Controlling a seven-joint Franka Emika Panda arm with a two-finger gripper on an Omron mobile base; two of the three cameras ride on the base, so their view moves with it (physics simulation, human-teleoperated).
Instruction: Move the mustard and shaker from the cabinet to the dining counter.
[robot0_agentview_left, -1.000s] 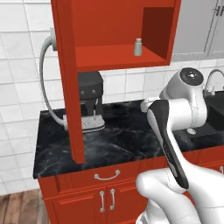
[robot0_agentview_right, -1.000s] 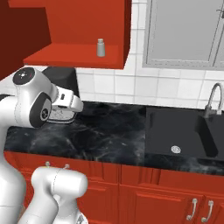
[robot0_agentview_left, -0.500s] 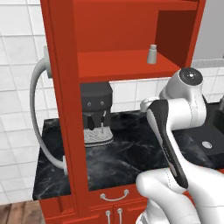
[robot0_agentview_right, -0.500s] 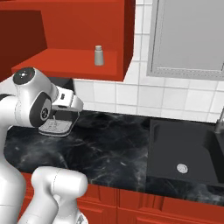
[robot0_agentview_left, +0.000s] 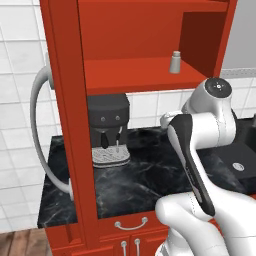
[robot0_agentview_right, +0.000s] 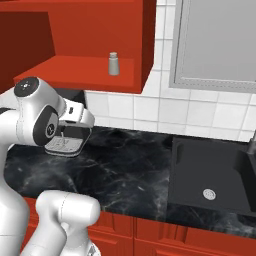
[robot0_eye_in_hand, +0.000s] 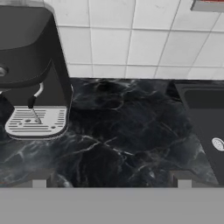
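The small light-grey shaker (robot0_agentview_left: 175, 62) (robot0_agentview_right: 114, 64) stands upright near the right end of the lower shelf of the open red cabinet (robot0_agentview_left: 130, 75) (robot0_agentview_right: 75, 70). The mustard is out of view. My gripper (robot0_eye_in_hand: 111, 183) is open, with nothing between its fingertips (robot0_eye_in_hand: 39, 182). It hangs well below the shelf and looks down on a black marble-veined countertop (robot0_eye_in_hand: 122, 140) (robot0_agentview_left: 145, 175); whether this is the dining counter I cannot tell. The hand (robot0_agentview_right: 75, 117) sits in front of the coffee machine.
The cabinet door (robot0_agentview_left: 67, 130) stands open toward me at the left, its curved silver handle (robot0_agentview_left: 40, 135) bowing outward. A black coffee machine (robot0_agentview_left: 107, 127) (robot0_eye_in_hand: 30, 65) stands on the counter under the cabinet. A dark sink (robot0_agentview_right: 215, 175) (robot0_eye_in_hand: 205, 118) lies to the right.
The whole picture has shifted: the base drove closer to the cabinet, mostly in the first half second. The arm's pose is unchanged and the shaker stayed where it was.
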